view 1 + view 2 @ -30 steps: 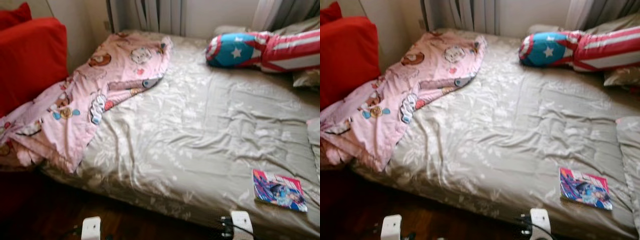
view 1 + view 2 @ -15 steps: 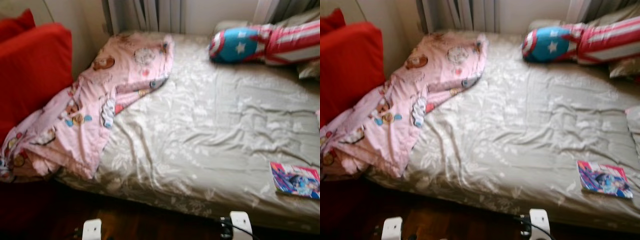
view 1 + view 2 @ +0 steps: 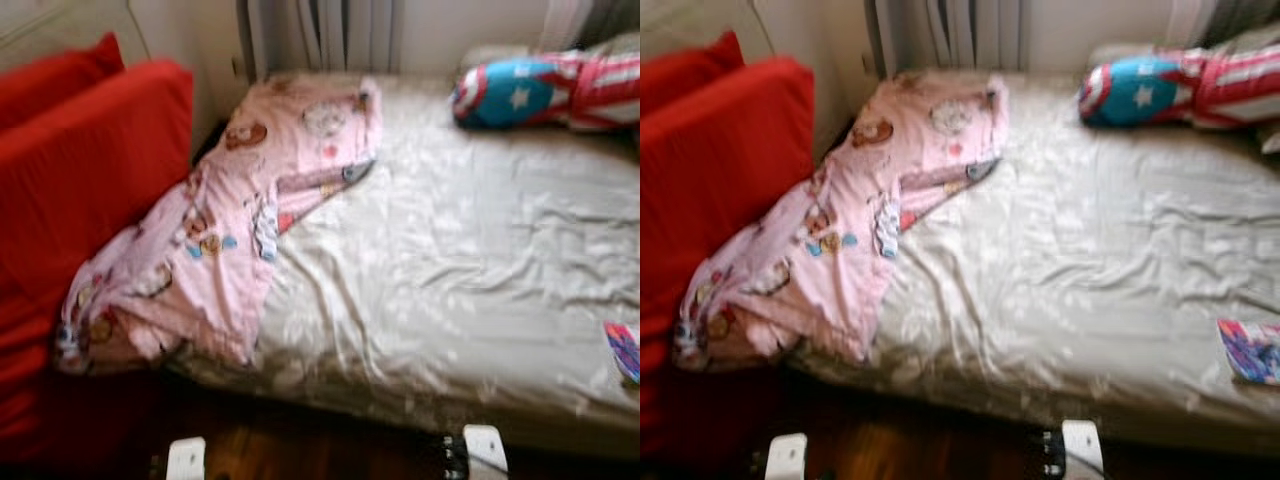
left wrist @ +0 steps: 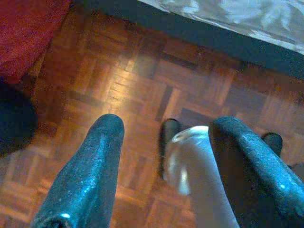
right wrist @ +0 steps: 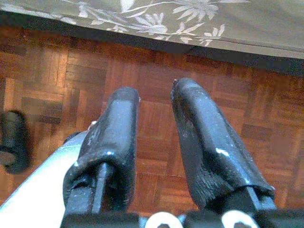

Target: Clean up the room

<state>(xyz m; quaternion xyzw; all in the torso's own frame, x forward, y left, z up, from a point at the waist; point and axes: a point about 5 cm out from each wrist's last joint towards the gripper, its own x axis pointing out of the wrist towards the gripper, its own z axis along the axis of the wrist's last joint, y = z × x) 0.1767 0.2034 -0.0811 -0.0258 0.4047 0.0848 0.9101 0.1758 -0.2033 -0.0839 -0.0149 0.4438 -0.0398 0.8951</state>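
A pink cartoon-print blanket [image 3: 250, 220] lies crumpled over the left side of the bed [image 3: 470, 260] and spills off its near left corner. A blue, red and white shield-pattern pillow [image 3: 510, 95] rests at the bed's far right. A colourful book [image 3: 625, 348] lies on the beige floral sheet at the right edge of the view. My left gripper [image 4: 166, 126] hangs open over the parquet floor [image 4: 142, 71], holding nothing. My right gripper [image 5: 154, 90] also hangs open above the parquet, near the bed's edge [image 5: 142, 19].
Big red cushions [image 3: 80, 170] stand against the wall left of the bed, touching the blanket. Curtains [image 3: 320, 30] hang behind the bed. Dark wood floor [image 3: 320, 450] runs along the bed's near side. The eye views are blurred.
The camera has swung left: the red cushions now take up more of the left and the book has slid to the right edge. Nothing on the bed has moved.
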